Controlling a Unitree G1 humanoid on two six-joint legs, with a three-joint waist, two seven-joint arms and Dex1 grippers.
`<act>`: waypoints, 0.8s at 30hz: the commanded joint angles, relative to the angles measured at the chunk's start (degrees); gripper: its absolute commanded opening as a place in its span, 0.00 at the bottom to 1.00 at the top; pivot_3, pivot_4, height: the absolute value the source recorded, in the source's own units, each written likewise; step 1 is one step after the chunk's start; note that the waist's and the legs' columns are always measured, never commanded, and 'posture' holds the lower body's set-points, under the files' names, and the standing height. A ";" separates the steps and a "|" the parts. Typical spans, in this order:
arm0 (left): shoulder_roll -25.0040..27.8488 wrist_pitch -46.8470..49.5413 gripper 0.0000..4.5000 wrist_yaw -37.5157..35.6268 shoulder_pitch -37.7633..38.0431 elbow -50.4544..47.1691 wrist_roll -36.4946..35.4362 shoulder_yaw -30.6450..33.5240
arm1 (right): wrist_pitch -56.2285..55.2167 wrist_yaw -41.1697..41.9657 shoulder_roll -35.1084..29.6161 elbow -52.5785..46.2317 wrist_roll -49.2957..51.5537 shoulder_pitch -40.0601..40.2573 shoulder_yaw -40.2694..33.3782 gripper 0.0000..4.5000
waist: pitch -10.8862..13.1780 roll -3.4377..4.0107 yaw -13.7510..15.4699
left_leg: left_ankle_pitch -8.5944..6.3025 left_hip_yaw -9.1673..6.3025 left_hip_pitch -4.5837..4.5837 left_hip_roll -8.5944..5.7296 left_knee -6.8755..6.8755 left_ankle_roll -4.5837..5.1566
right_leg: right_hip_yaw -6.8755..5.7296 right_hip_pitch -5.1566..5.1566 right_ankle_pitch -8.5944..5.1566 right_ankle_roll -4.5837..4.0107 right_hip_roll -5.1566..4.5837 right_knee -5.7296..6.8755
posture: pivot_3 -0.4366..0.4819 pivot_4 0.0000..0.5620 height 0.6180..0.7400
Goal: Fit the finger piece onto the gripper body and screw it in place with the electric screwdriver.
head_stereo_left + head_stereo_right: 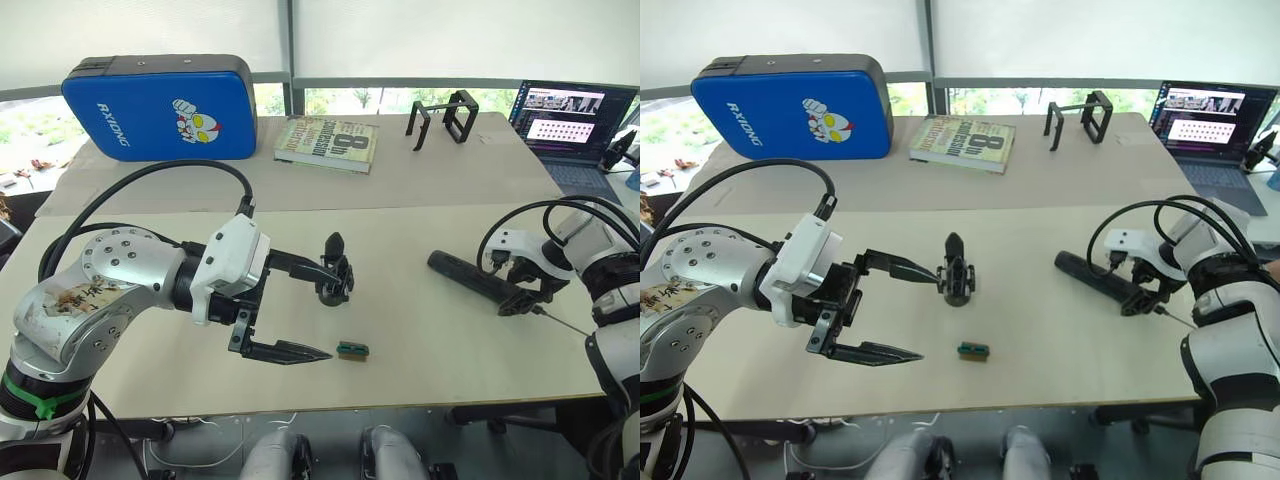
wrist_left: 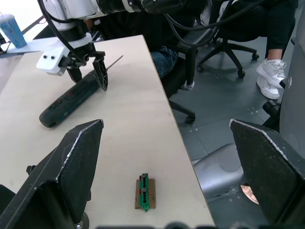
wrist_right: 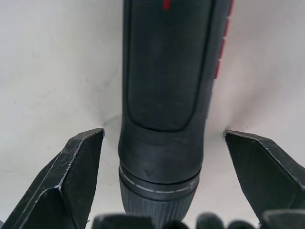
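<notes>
The gripper body (image 1: 335,272) stands upright mid-table, a pointed black finger rising from its round base. My left gripper (image 1: 332,314) is open beside it, its upper fingertip at the body and its lower one near a small green block (image 1: 352,350). The electric screwdriver (image 1: 472,277) lies flat on the table at the right, its thin bit pointing toward the right edge. My right gripper (image 1: 520,297) is open and straddles the screwdriver's bit end, with a gap at each finger (image 3: 71,176). The finger piece is in view.
A blue case (image 1: 160,105), a book (image 1: 328,140), a black wire-frame stand (image 1: 445,118) and a laptop (image 1: 570,120) sit along the far side. The table's front edge (image 2: 176,124) is close to the green block. Beyond it are an office chair (image 2: 190,47) and a person's shoe (image 2: 271,81).
</notes>
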 commanded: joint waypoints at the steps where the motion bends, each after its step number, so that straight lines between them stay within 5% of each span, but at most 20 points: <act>1: 0.02 -1.06 1.00 0.25 -0.57 -1.28 0.25 -0.06 | -1.94 -0.81 0.74 0.58 -0.76 0.03 -0.91 0.94 | -0.02 -0.03 -0.04 | 0.00 0.00 0.02 0.00 0.01 0.00 | 0.00 0.02 -0.01 0.01 0.00 0.00 | 0.48 0.27 1.00; 8: 0.80 -3.14 1.00 -1.43 0.48 -0.47 2.82 -1.29 | -7.19 -2.84 1.16 0.66 -2.20 -0.69 -1.01 0.44 | -0.03 -0.05 -0.07 | 0.00 0.00 0.08 0.03 -0.01 -0.01 | 0.02 0.01 0.00 -0.11 0.04 0.04 | 0.48 0.27 1.00; 14: 1.35 -4.02 1.00 -4.17 3.78 0.37 4.26 -3.20 | -17.98 -1.67 -2.26 -6.45 3.86 -4.24 -7.56 0.43 | 0.09 0.14 -0.32 | 0.00 0.15 0.07 0.02 -0.07 -0.01 | 0.16 -0.14 -0.01 -0.09 0.03 0.11 | 0.48 0.27 1.00; 17: 1.58 -8.23 1.00 -6.56 6.83 2.68 8.66 -5.07 | -15.92 2.93 -5.04 -19.07 14.53 2.42 -16.21 0.43 | 0.13 0.22 -0.03 | 0.03 0.15 0.05 0.03 -0.18 -0.04 | 0.15 -0.21 0.04 -0.23 0.03 0.12 | 0.48 0.27 1.00; 21: -1.34 -9.42 1.00 -8.14 9.89 5.92 5.83 -3.97 | 9.44 -0.13 -4.76 -50.79 37.69 21.36 -36.47 0.43 | 0.12 0.17 1.26 | 0.02 0.02 -0.01 0.17 -0.12 -0.04 | -0.03 -0.10 -0.02 -0.33 0.04 0.12 | 0.48 0.27 1.00; 24: -0.84 -16.62 1.00 -11.33 13.15 8.92 12.61 -6.78 | 24.79 -9.86 0.37 -71.63 52.93 35.16 -51.78 0.43 | 0.11 0.17 2.10 | 0.01 -0.07 -0.09 0.14 -0.13 -0.02 | -0.03 -0.10 -0.01 -0.33 -0.09 0.12 | 0.48 0.27 1.00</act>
